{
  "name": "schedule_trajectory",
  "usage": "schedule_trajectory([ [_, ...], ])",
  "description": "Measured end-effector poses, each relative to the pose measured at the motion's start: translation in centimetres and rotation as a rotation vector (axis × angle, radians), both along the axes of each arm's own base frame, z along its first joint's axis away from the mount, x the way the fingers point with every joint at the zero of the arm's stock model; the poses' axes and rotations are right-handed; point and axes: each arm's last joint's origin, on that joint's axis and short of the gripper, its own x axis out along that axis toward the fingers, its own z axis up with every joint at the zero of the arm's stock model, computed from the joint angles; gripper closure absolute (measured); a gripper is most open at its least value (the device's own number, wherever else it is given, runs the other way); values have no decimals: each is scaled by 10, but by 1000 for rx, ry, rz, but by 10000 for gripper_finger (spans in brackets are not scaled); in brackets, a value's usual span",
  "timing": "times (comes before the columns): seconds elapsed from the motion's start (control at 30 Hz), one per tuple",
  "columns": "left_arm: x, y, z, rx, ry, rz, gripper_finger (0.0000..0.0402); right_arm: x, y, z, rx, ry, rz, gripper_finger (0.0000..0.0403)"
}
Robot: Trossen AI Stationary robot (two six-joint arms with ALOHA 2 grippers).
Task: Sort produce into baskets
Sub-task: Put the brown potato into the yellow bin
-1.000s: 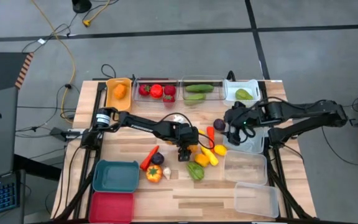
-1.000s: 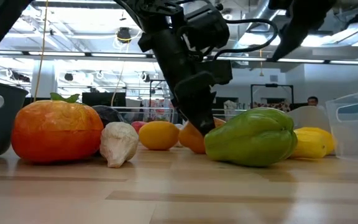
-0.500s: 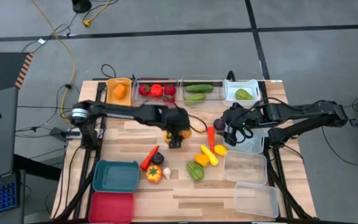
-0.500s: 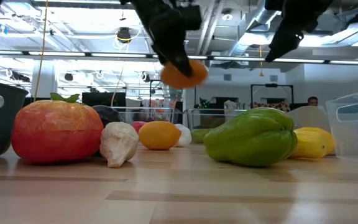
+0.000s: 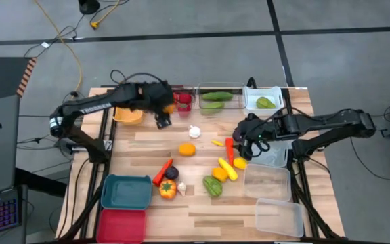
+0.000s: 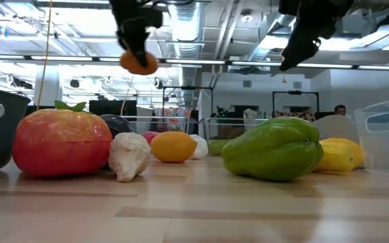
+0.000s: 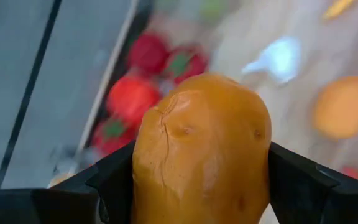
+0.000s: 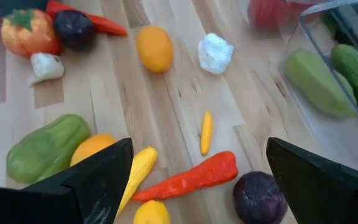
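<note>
- Your left gripper (image 5: pixel 162 115) is up off the table near the far edge, closed on an orange potato (image 7: pixel 201 149) that fills the gap between its fingers (image 7: pixel 114 186); it sits just beside the clear bin of red fruit (image 5: pixel 175 99), with the orange-yellow bin (image 5: pixel 128 108) to its left.
- In the low view the potato hangs well above the produce on the table.
- Your right gripper (image 5: pixel 249 133) hovers over the table's right half with its jaws spread wide and nothing in them.
- Just under and beside it lie a purple piece (image 8: pixel 258 198), a red carrot (image 8: pixel 188 178) and a small yellow piece (image 8: pixel 206 132).
- The loose pile takes up the table's middle: an orange fruit (image 5: pixel 187 149), a white garlic bulb, a green pepper (image 5: pixel 212 186), a tomato (image 5: pixel 167 189) and a garlic (image 5: pixel 181 189).
- The far edge is lined with bins: cucumbers (image 5: pixel 214 97) in a clear one, a green piece in the white bin (image 5: pixel 263 99).
- Teal bin (image 5: pixel 126 192) and red bin (image 5: pixel 121 226) fill the near left corner; clear bins (image 5: pixel 267 183) run down the right edge.
- Bare wood lies along the near edge, between the red bin and the clear bins.
</note>
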Motion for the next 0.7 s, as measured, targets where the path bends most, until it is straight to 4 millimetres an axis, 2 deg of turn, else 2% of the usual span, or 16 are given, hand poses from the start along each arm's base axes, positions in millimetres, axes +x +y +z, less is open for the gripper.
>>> schedule_trajectory([
  [0.13,-28,20,5,-1,60,132,128,7,1,-7,-1,32,6,8],
  [0.33,-56,50,3,-33,107,298,128,17,2,-18,-4,82,6,8],
  [0.5,-77,71,-14,-75,167,412,127,24,5,-24,-5,89,17,8],
  [0.7,-101,87,-41,-140,250,516,127,27,15,-27,-7,90,55,8],
])
